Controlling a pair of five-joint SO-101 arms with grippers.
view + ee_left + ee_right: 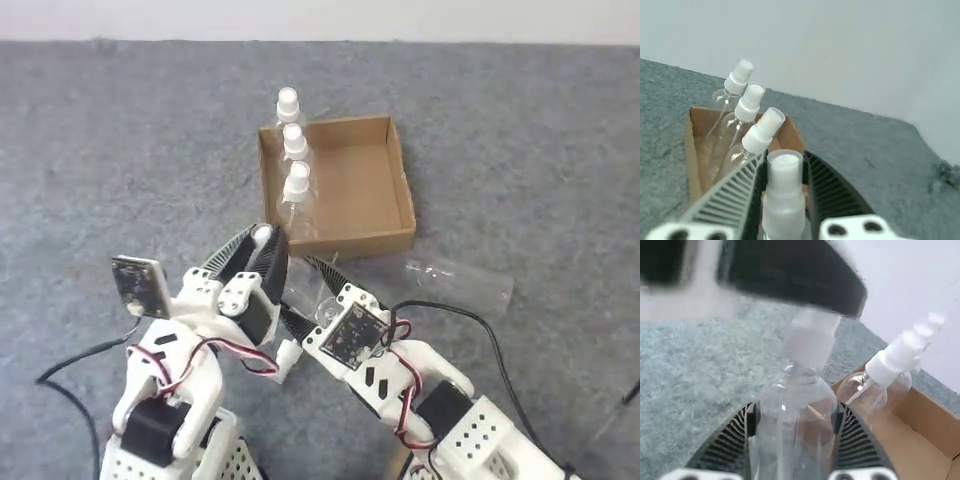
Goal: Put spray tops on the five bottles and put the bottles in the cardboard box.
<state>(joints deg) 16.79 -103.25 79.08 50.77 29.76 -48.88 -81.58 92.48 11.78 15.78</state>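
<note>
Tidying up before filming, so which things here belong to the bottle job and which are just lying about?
Job: cardboard box, three capped bottles, spray top in left gripper, clear bottle in right gripper, lying bottle beside box.
Lying about: black cables.

box point(355, 180) brown | spray tops point(296, 140) white | bottles point(460, 280) clear | carpet point(120, 150) grey, flecked | fingers point(830, 185) black, ribbed

Grey mat point(520, 130) below a plain pale wall point(320, 18).
The table is covered with a mottled grey, felt-like mat whose nap shows lighter and darker flecks, and it runs to the left, right and near edges of the high view. At the far side it meets the smooth white wall in a straight line. The light is soft and even, and the shadows on the mat are faint.
</note>
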